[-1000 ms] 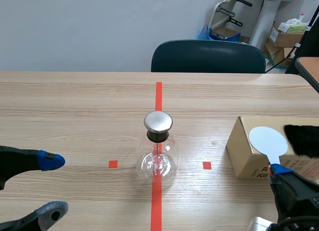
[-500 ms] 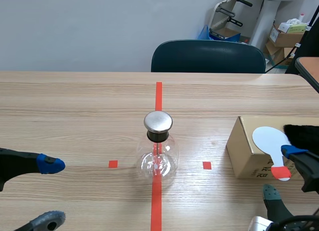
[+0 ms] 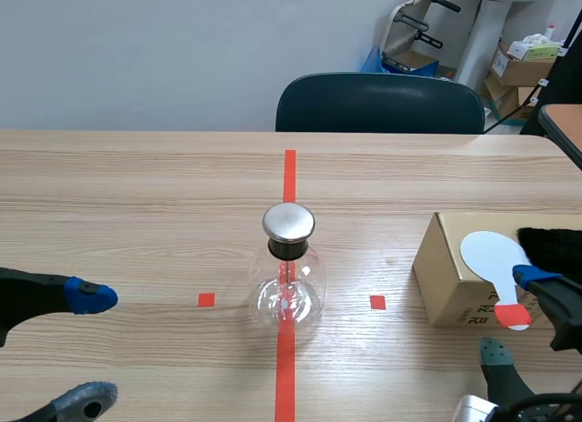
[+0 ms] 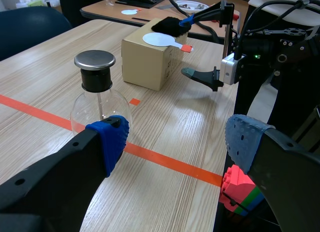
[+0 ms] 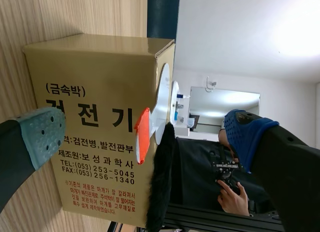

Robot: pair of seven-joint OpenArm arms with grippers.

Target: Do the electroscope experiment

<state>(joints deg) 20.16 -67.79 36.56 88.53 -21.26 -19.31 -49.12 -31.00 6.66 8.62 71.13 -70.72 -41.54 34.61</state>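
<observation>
The electroscope, a clear glass flask [image 3: 288, 290] with a metal cap [image 3: 288, 222], stands on the red centre line. To its right a cardboard box [image 3: 444, 276] carries a white round paddle [image 3: 489, 254]; its red handle [image 3: 512, 316] sticks out over the near edge. A black fur cloth [image 3: 550, 251] lies beside the paddle. My right gripper [image 3: 516, 315] is open, one finger on each side of the red handle [image 5: 142, 134]. My left gripper [image 3: 89, 349] is open, well left of the flask [image 4: 100, 104], with nothing in it.
A dark blue chair [image 3: 380, 104] stands behind the table's far edge. Small red tape squares [image 3: 206, 300] mark the table on either side of the flask. Coloured toy bricks [image 4: 239, 186] show past the table's near edge, under my left gripper.
My right gripper, shut at the paddle's handle a second ago, has opened. The paddle now rests on the box, shifted slightly right. My left gripper has hardly moved.
</observation>
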